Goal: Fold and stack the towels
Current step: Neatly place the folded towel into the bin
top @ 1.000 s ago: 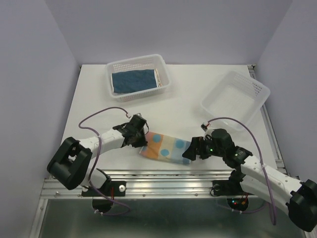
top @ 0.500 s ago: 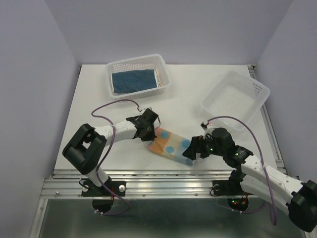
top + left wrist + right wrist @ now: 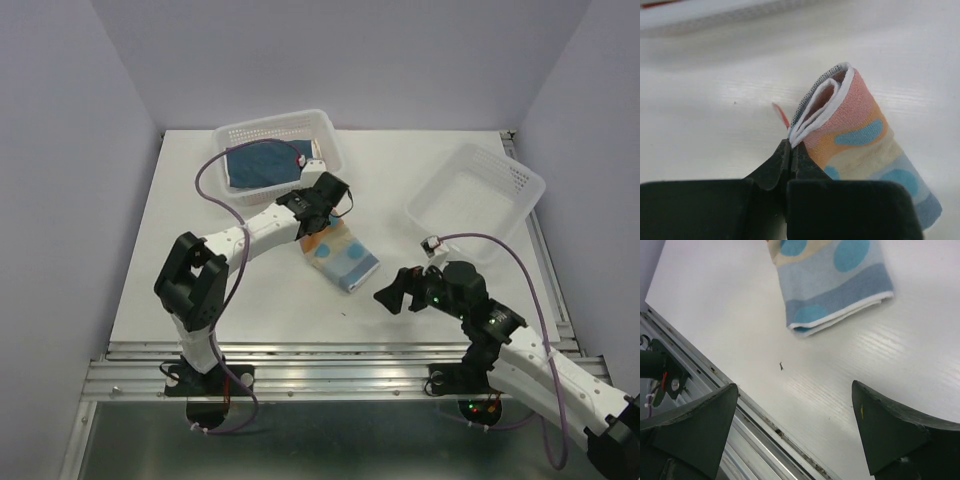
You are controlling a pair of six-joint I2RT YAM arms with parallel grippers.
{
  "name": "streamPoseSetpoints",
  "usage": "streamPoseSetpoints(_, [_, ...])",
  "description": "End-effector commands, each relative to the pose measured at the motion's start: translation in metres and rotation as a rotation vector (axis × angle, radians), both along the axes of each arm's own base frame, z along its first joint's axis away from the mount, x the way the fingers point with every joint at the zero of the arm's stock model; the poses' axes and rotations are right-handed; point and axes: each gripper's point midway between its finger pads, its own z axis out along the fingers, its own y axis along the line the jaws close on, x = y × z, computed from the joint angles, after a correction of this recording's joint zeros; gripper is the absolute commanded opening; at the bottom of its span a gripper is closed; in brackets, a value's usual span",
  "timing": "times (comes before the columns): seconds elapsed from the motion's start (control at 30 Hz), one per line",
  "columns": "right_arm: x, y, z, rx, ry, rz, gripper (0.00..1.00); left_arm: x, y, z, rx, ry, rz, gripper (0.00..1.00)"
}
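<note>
A folded light blue towel (image 3: 342, 258) with orange and blue spots lies mid-table, its far end lifted. My left gripper (image 3: 317, 228) is shut on that end; in the left wrist view the jaws (image 3: 791, 145) pinch the white layered edge of the towel (image 3: 860, 130). A navy towel (image 3: 265, 162) lies in the far left basket (image 3: 275, 125). My right gripper (image 3: 393, 297) stands open to the right of the folded towel and apart from it. In the right wrist view that gripper (image 3: 794, 387) holds nothing, and the towel (image 3: 832, 280) lies ahead of it.
A white perforated basket (image 3: 478, 198) with nothing in it sits at the far right. The metal rail (image 3: 330, 350) runs along the table's near edge, close under the right gripper. The far left basket's rim (image 3: 740, 12) lies just beyond the left gripper.
The left gripper shut on the towel's left end and pulled it away from the near edge toward the far left basket, turning it. The right gripper backed off from the towel's other end.
</note>
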Motion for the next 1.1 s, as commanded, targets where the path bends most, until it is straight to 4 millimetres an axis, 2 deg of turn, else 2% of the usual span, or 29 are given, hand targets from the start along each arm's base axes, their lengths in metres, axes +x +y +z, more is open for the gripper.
streamPoseSetpoints(0.0, [0.016,-0.002,0.032,0.051,-0.139,-0.057,1.0,0.03,0.014,0.036,0.173,-0.12,0.041,0.0])
streamPoseSetpoints(0.27, [0.019,-0.006,0.028,0.044,-0.145,-0.085,1.0,0.083,-0.012,0.095,0.218,-0.252,0.013,0.0])
streamPoseSetpoints(0.43, [0.02,-0.008,0.025,0.036,-0.138,-0.096,1.0,0.117,-0.023,0.119,0.201,-0.276,0.01,0.0])
streamPoseSetpoints(0.53, [0.021,-0.009,0.022,0.03,-0.135,-0.108,1.0,0.134,-0.021,0.127,0.177,-0.279,0.007,0.0])
streamPoseSetpoints(0.67, [0.023,-0.012,0.02,0.02,-0.131,-0.125,1.0,0.161,-0.018,0.152,0.129,-0.325,0.013,0.0])
streamPoseSetpoints(0.8, [0.023,-0.013,0.02,0.021,-0.136,-0.133,1.0,0.181,-0.004,0.178,0.025,-0.37,0.009,0.0])
streamPoseSetpoints(0.87, [0.024,-0.015,0.019,0.02,-0.134,-0.141,1.0,0.195,0.031,0.191,-0.029,-0.388,0.063,0.0])
streamPoseSetpoints(0.9, [0.024,-0.015,0.019,0.019,-0.135,-0.144,1.0,0.194,0.031,0.193,-0.041,-0.391,0.07,0.0])
streamPoseSetpoints(0.93, [0.025,-0.016,0.018,0.015,-0.132,-0.15,1.0,0.2,0.049,0.195,-0.065,-0.394,0.101,0.0])
streamPoseSetpoints(1.03, [0.025,-0.016,0.017,0.012,-0.126,-0.151,1.0,0.208,0.079,0.194,-0.098,-0.388,0.152,0.0])
streamPoseSetpoints(1.07, [0.025,-0.016,0.017,0.012,-0.126,-0.151,1.0,0.214,0.098,0.19,-0.107,-0.381,0.184,0.0])
